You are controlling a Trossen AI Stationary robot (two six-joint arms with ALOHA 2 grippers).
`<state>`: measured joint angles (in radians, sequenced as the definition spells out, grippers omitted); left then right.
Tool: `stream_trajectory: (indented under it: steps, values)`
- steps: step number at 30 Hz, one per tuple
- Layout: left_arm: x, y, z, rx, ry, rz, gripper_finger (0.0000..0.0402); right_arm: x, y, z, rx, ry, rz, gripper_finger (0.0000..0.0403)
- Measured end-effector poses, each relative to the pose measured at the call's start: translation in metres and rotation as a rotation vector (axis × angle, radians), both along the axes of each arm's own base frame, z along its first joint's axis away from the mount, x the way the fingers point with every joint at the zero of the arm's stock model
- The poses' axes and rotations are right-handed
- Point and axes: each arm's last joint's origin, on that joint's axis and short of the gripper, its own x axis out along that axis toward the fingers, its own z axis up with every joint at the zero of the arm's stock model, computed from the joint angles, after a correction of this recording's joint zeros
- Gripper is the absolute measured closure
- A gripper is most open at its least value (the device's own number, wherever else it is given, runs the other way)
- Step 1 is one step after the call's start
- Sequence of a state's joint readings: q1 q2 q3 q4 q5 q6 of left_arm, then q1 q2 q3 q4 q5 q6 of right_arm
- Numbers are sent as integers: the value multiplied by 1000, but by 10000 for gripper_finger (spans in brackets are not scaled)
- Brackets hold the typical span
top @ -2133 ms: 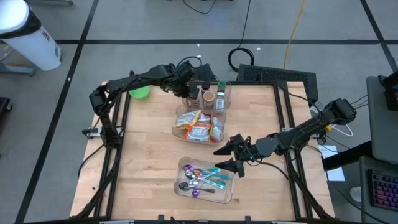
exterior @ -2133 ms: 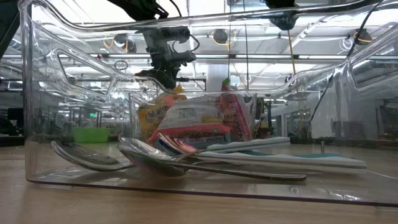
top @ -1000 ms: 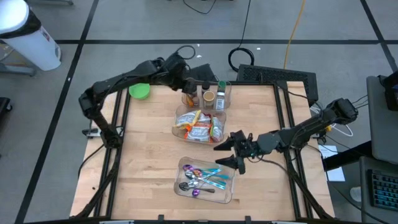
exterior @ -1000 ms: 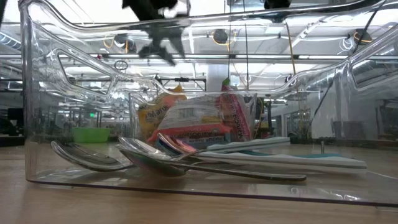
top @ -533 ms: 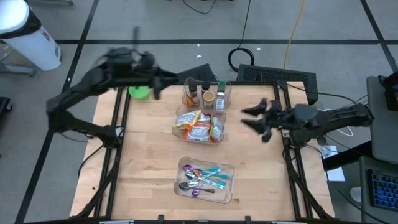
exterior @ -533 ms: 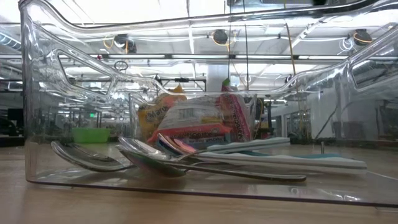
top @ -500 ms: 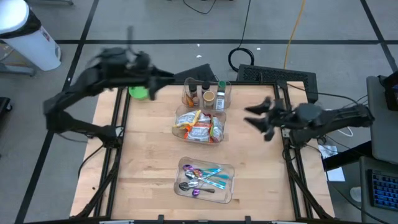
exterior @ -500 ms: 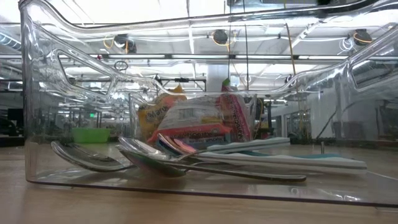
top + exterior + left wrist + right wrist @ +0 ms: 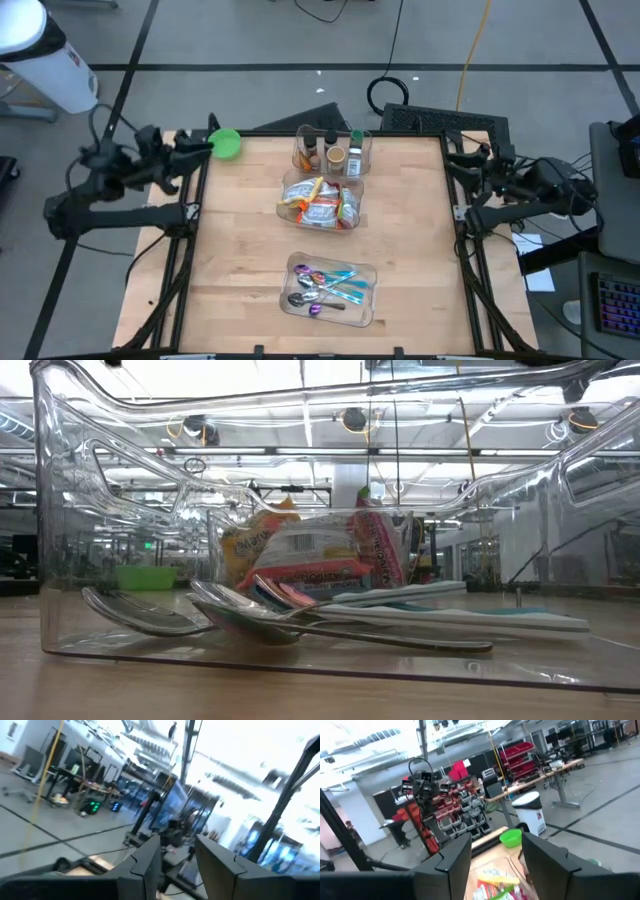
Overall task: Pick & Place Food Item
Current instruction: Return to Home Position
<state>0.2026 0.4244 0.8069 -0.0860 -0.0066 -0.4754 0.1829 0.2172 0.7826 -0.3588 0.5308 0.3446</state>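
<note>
Bright snack packets [image 9: 322, 204] lie heaped in a clear bin [image 9: 289, 187] at the table's middle; they also show behind the cutlery in the low view [image 9: 312, 552]. My left gripper [image 9: 199, 148] hovers over the table's far left corner, next to a green bowl [image 9: 226, 145], pointing about level. Its fingers [image 9: 150, 861] stand apart with nothing between them. My right gripper [image 9: 463, 158] hangs at the table's right edge, also about level, open and empty [image 9: 496, 870].
A clear bin of small bottles [image 9: 333, 152] stands at the far middle. A clear bin of spoons and cutlery [image 9: 330, 290] sits near the front edge and fills the low view [image 9: 300, 622]. Bare wood lies to the left and right of the bins.
Both arms have drawn back from the middle of the table and tipped their grippers up to about level. My left gripper went from the bottle bin toward the left edge, my right gripper from beside the cutlery bin toward the right edge. The bins have stayed put.
</note>
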Motion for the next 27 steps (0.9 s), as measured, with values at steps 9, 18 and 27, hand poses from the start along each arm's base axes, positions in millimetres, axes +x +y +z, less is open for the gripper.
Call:
stream_trajectory:
  steps: [9, 18, 27]
  values:
    - [9, 0, -69, -69, -4, 49, 275, 38, 6, -67, 13, 1, -20, 255]
    - [20, 1, -105, 41, 115, 89, 275, 45, 9, -106, -18, 41, 10, 286]
    - [14, -1, -142, 82, -38, 57, 275, 45, 11, -129, -53, -6, 84, 342]
